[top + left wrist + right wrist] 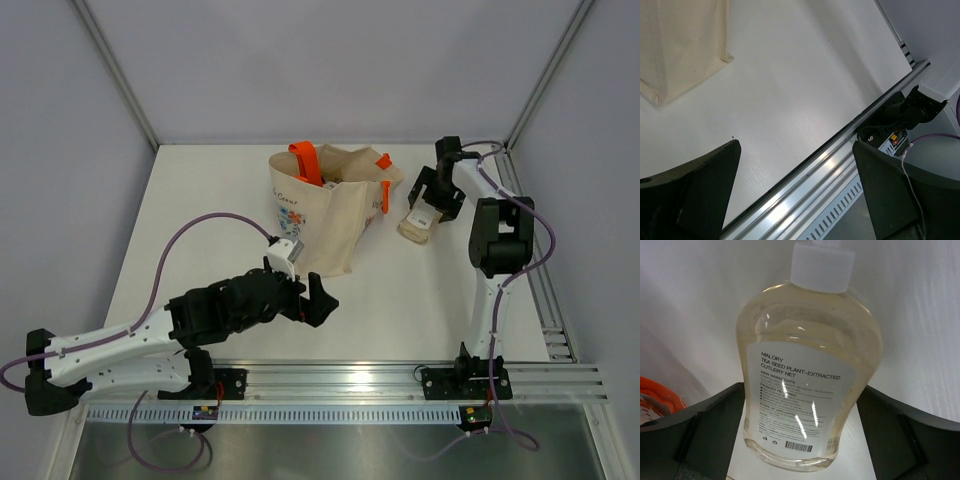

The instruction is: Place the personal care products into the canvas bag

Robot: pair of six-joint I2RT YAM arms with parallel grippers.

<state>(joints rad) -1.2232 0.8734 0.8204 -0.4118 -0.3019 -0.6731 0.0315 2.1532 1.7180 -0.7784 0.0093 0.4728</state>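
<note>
The right tool (432,203) stands wide open, its two dark fingers (715,415) straddling the pale bottle (805,365) without clamping it; whether either pad touches the plastic I cannot tell. The bottle lies on the white worktop (200,200), label (800,405) up and white cap (822,265) at the far end in the wrist view, just to the right of the canvas bag (320,225). The step in hand looks like the pick of this bottle. To do it well, the fingers should close across the broad body near the label's middle, not at the tapering shoulder, where smooth plastic could slip out. The closing should also be centred, so that neither finger shoves the bottle sideways. Once lifted, the bottle has to clear the bag's rim and the orange handles (305,160) lying about the mouth, then go down into the open part. The left tool (795,150) is open and empty, high over the worktop near the bag's near corner, well placed to steady the cloth if it sags.
</note>
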